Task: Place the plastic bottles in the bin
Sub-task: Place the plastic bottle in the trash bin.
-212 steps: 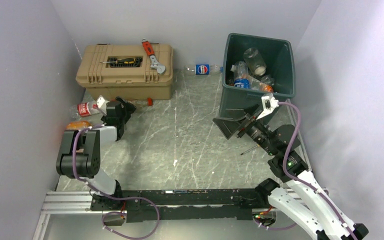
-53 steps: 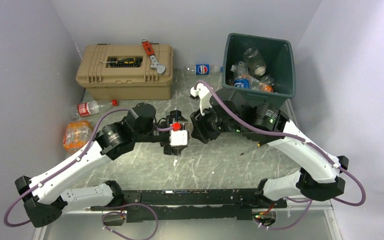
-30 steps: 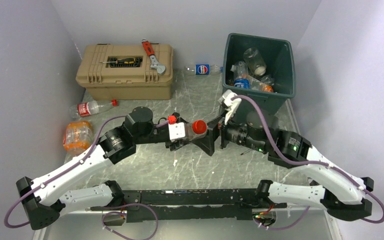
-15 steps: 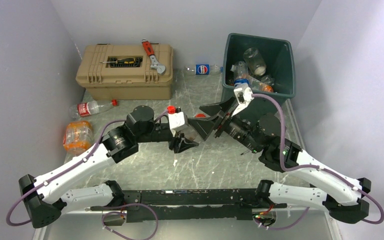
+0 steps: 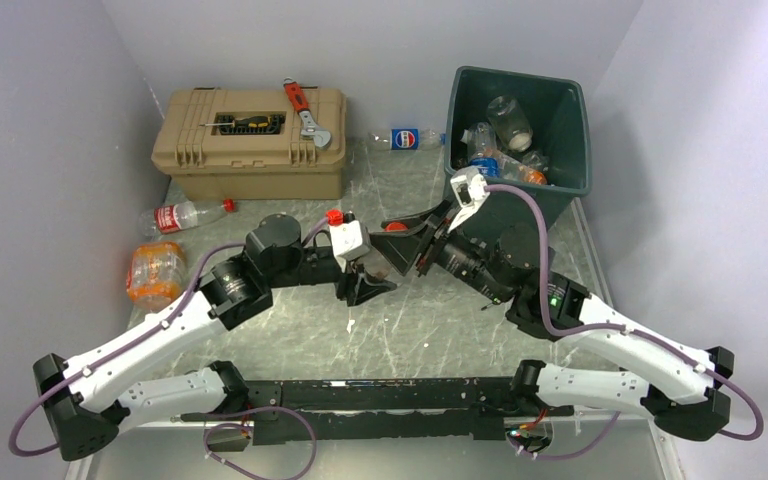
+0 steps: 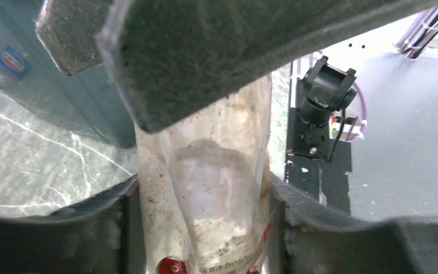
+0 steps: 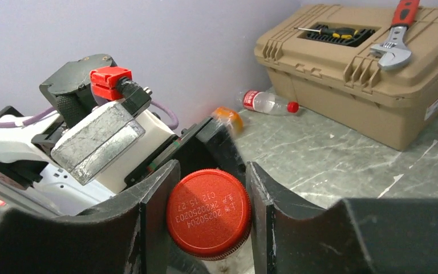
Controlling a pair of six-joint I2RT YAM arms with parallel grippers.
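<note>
A clear, dirty plastic bottle [image 6: 205,188] with a red cap [image 7: 208,212] hangs above the middle of the table, held from both ends. My left gripper [image 6: 202,228] is shut on its body, one finger on each side. My right gripper [image 7: 208,217] has its jaws pressed against both sides of the cap [image 5: 393,228]. The two grippers, left [image 5: 368,270] and right [image 5: 400,242], meet just left of the bin [image 5: 516,76], which holds several bottles [image 5: 505,125]. More bottles lie on the table: a blue-labelled one [image 5: 407,138], a red-labelled one [image 5: 182,215] and a crushed orange one [image 5: 155,272].
A tan toolbox [image 5: 250,140] stands at the back left with a red wrench [image 5: 302,105] and a yellow-handled screwdriver [image 5: 245,122] on its lid. Purple-grey walls close in the left, back and right sides.
My right gripper's jaws have come in from wide open onto the red cap. Both grippers with the bottle have drifted slightly left and toward the back.
</note>
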